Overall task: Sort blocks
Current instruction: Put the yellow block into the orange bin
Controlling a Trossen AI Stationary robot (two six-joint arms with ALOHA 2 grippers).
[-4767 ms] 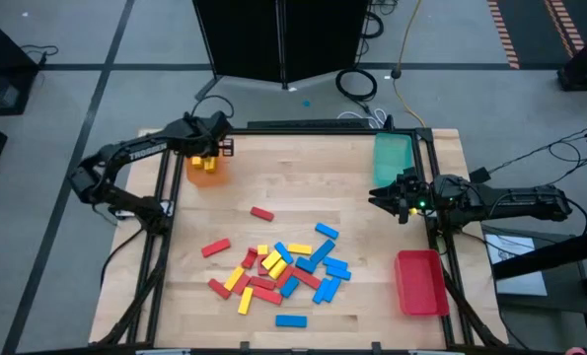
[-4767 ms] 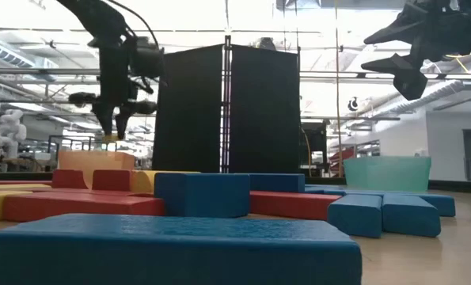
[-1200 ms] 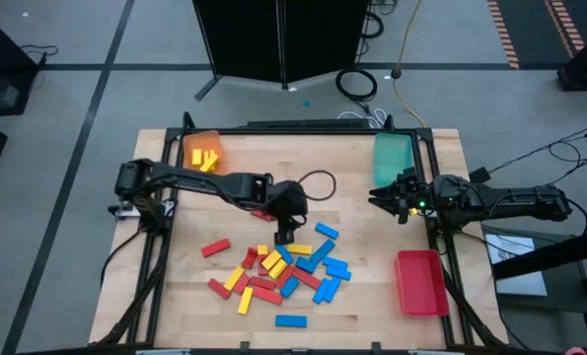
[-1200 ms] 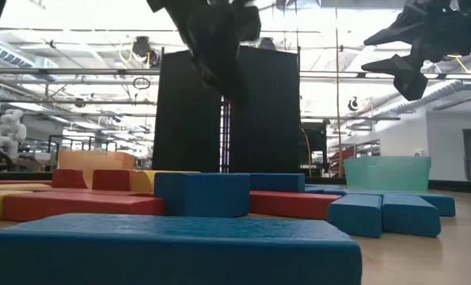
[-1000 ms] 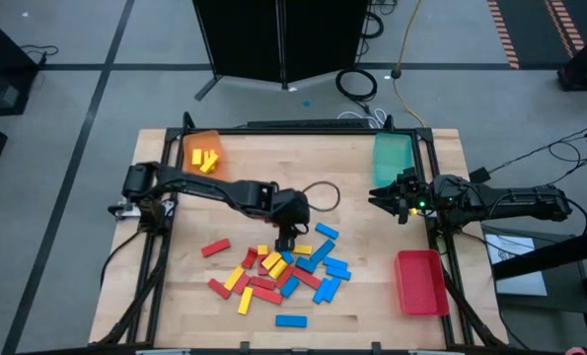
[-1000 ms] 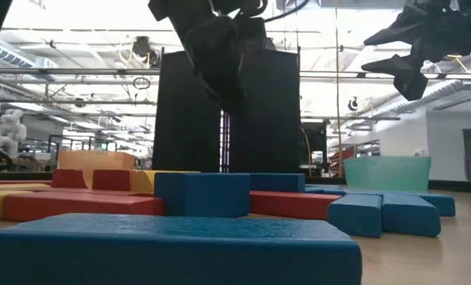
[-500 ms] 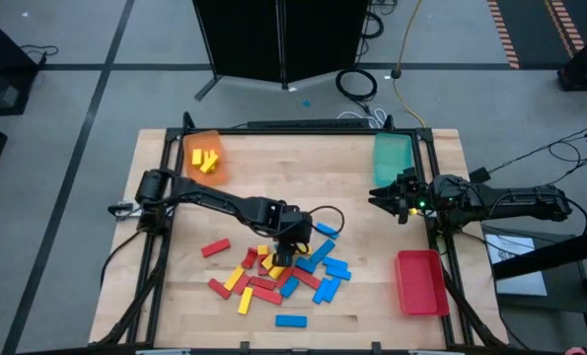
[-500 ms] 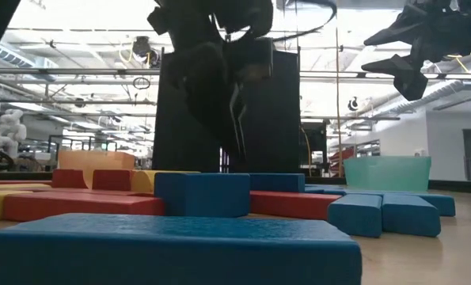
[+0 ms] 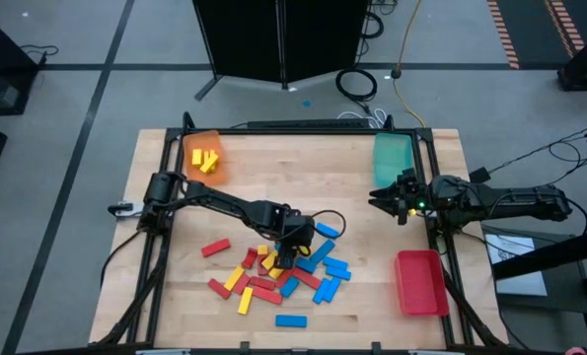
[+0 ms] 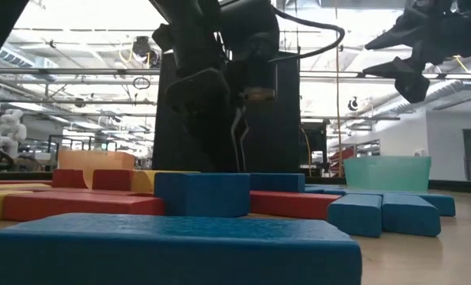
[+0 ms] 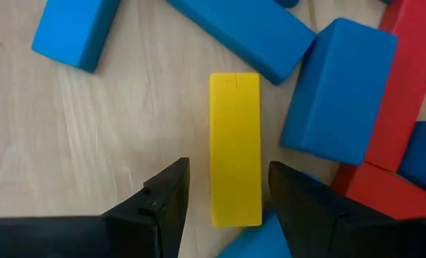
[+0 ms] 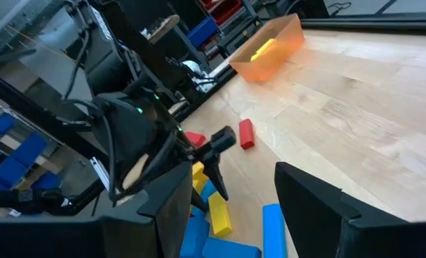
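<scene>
Our left gripper [image 11: 223, 188] has come down from above the pile and now sits low over the heap of small flat red, yellow and blue blocks [image 9: 278, 271], at about six o'clock from the table's centre. A second ago it hung higher and a little toward twelve o'clock; it has dropped and slid onto the pile's twelve-o'clock edge. Its fingers stand apart, straddling one long yellow rectangular block [image 11: 235, 147] that lies flat on the pale wooden table [image 9: 372, 306], a finger on each long side with a gap showing on both. Nothing is clamped yet.

We read this as the start of another pick. The translucent orange tray [image 9: 203, 158] at ten o'clock already holds a couple of yellow blocks, so this one most likely belongs there too. The next move calls for closing squarely on the block's narrow width. A blue block [image 11: 336, 93] lies just beside it at an angle, and a finger could nudge it.

Our right gripper [image 9: 385, 199] waits at three o'clock, fingers parted and empty, near the translucent teal tray [image 9: 393, 158], with the red plastic tray [image 9: 418, 282] at four o'clock. Most of the pile is still unsorted.
</scene>
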